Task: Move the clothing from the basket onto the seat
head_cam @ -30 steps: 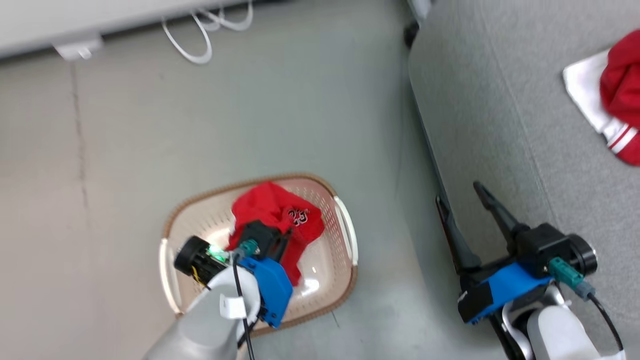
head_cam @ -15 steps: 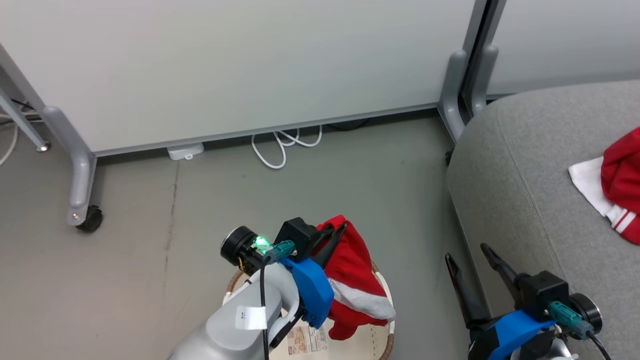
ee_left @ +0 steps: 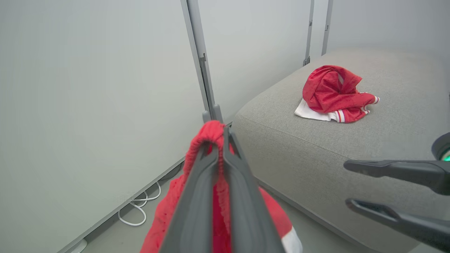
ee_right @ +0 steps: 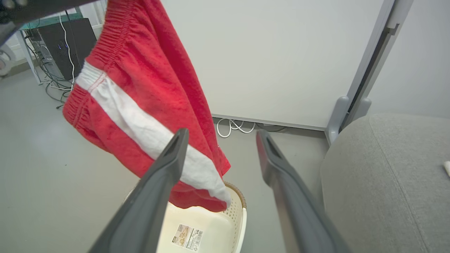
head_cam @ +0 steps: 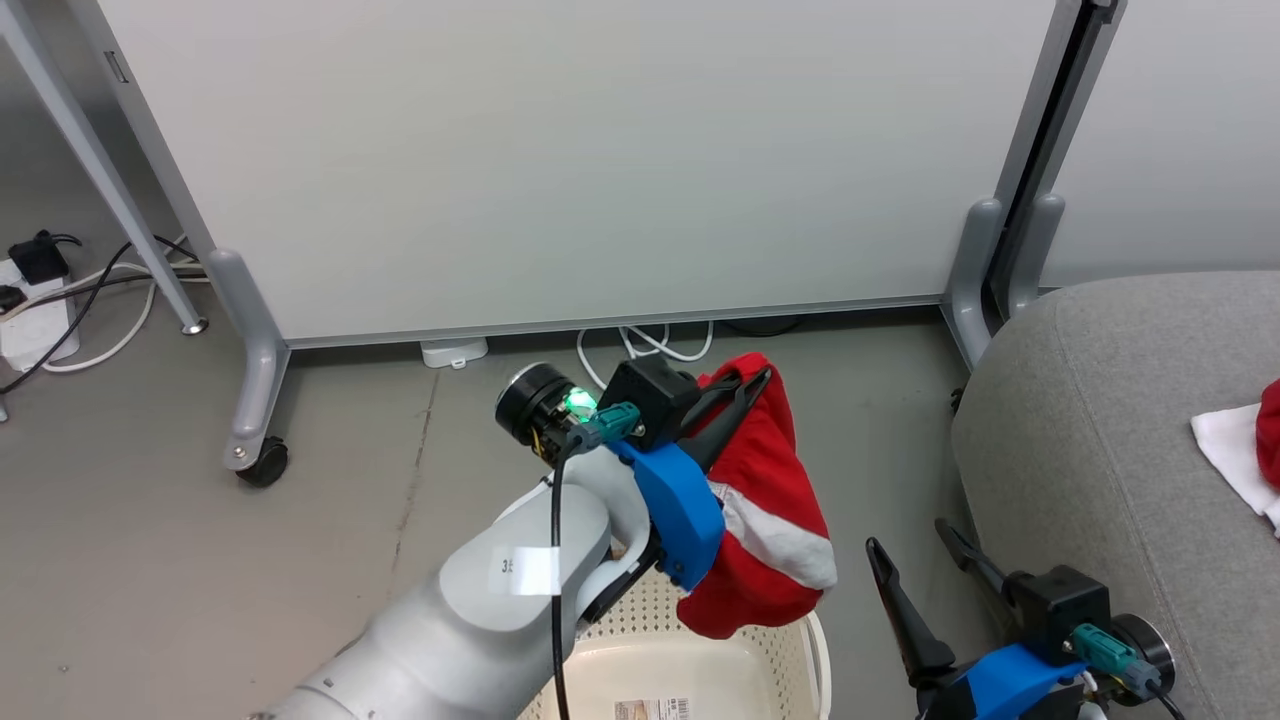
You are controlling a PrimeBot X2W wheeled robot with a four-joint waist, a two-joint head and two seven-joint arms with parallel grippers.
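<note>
My left gripper (head_cam: 760, 380) is shut on the elastic waistband of a piece of the clothing, red shorts (head_cam: 770, 520) with a white stripe. The shorts hang free, their hem just above the cream basket (head_cam: 812, 660). In the right wrist view the basket (ee_right: 211, 228) holds just its paper label. The grey seat (head_cam: 1100, 420) lies to the right. A red and white pile of clothing (ee_left: 330, 91) rests on it. My right gripper (head_cam: 907, 537) is open and holds nothing, low between the basket and the seat.
A white partition panel (head_cam: 560, 150) on wheeled grey legs (head_cam: 262, 462) stands behind the basket. White cable loops (head_cam: 650, 345) lie at its foot. A power strip with cords (head_cam: 30, 320) sits far left, and a dark computer tower (ee_right: 66, 45) beyond it.
The left gripper has lifted the red shorts up out of the basket. The head camera has tilted up, so the whole picture shifted. The right gripper stays open.
</note>
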